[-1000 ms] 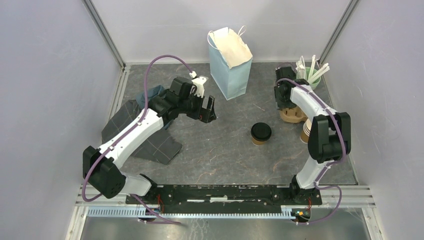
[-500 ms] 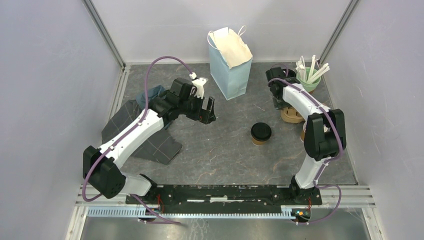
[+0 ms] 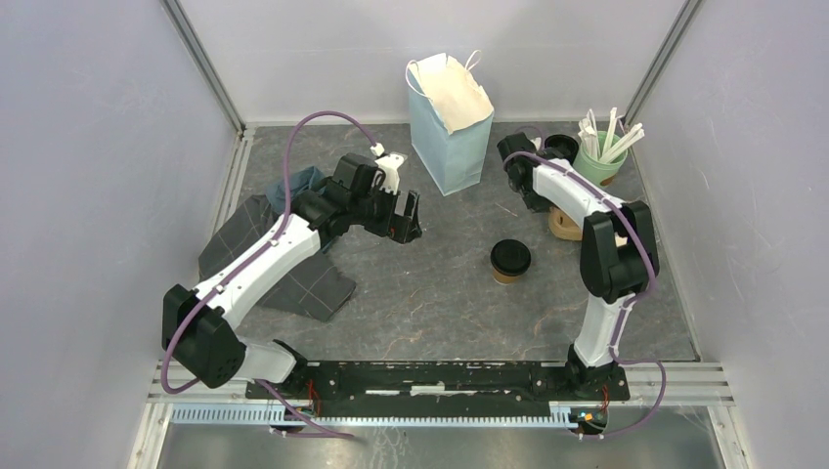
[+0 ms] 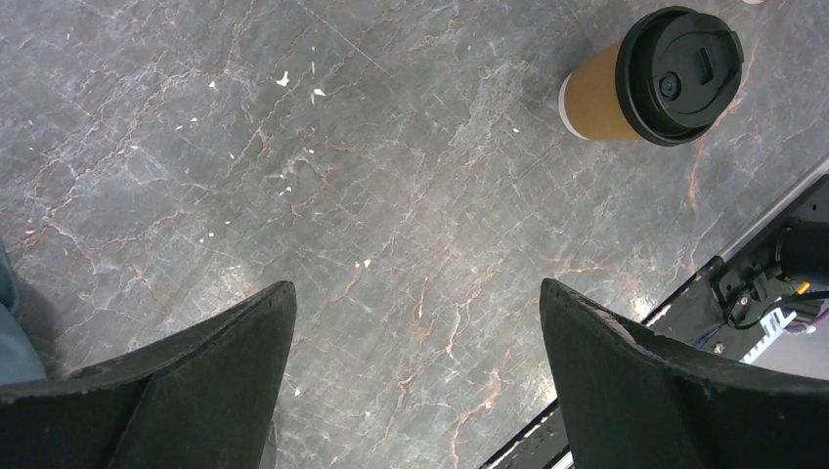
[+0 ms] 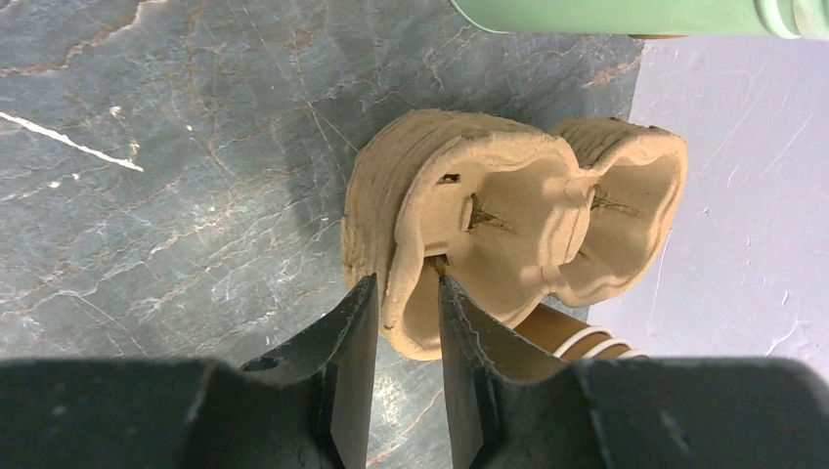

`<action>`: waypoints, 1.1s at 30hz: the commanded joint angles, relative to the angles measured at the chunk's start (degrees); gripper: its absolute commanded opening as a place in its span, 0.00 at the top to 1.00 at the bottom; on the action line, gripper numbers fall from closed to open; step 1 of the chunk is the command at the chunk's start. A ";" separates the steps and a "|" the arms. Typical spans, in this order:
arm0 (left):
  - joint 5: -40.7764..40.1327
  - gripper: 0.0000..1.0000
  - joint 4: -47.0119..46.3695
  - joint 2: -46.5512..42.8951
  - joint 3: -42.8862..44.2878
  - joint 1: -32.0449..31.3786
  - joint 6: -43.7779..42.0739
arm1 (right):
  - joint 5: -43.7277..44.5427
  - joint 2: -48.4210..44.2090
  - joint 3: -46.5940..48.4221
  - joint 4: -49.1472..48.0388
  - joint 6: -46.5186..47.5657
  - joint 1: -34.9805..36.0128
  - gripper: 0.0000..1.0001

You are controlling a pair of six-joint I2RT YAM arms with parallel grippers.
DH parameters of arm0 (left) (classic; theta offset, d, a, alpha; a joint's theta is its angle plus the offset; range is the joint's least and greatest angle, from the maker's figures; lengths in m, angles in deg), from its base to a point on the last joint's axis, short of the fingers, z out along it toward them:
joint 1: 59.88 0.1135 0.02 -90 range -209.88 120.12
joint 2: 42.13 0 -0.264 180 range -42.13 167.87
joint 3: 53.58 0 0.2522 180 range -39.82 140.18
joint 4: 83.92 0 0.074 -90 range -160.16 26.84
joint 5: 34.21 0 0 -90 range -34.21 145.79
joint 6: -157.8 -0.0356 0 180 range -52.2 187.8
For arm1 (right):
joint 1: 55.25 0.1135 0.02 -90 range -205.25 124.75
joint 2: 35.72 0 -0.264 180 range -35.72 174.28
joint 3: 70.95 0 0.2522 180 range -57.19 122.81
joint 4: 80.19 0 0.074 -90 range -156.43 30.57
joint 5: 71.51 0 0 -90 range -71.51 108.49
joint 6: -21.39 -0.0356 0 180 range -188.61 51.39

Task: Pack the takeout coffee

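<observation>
The takeout coffee (image 3: 509,261), a brown kraft cup with a black lid, stands upright in the middle of the table; it also shows at the top right of the left wrist view (image 4: 650,78). My left gripper (image 3: 405,215) hovers open and empty to the left of the cup, its jaws wide apart over bare table (image 4: 415,293). My right gripper (image 3: 523,186) is at the back right, closing on the near rim of the brown pulp cup carrier (image 5: 508,215), which also shows in the top view (image 3: 567,223).
A light blue paper bag (image 3: 448,122) stands open at the back centre. A green cup of stirrers (image 3: 601,156) is at the back right. Stacked lidless cups (image 5: 577,337) lie beside the carrier. A dark cloth (image 3: 283,264) lies under the left arm.
The right arm's wrist has swung left along the back of the table, toward the bag, still at the carrier. The left arm and the coffee have not moved.
</observation>
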 commanded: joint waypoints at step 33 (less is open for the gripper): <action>0.77 0.00 -1.82 -1.27 -0.32 0.58 -3.22 | 6.47 3.91 1.91 0.17 -3.80 0.99 0.67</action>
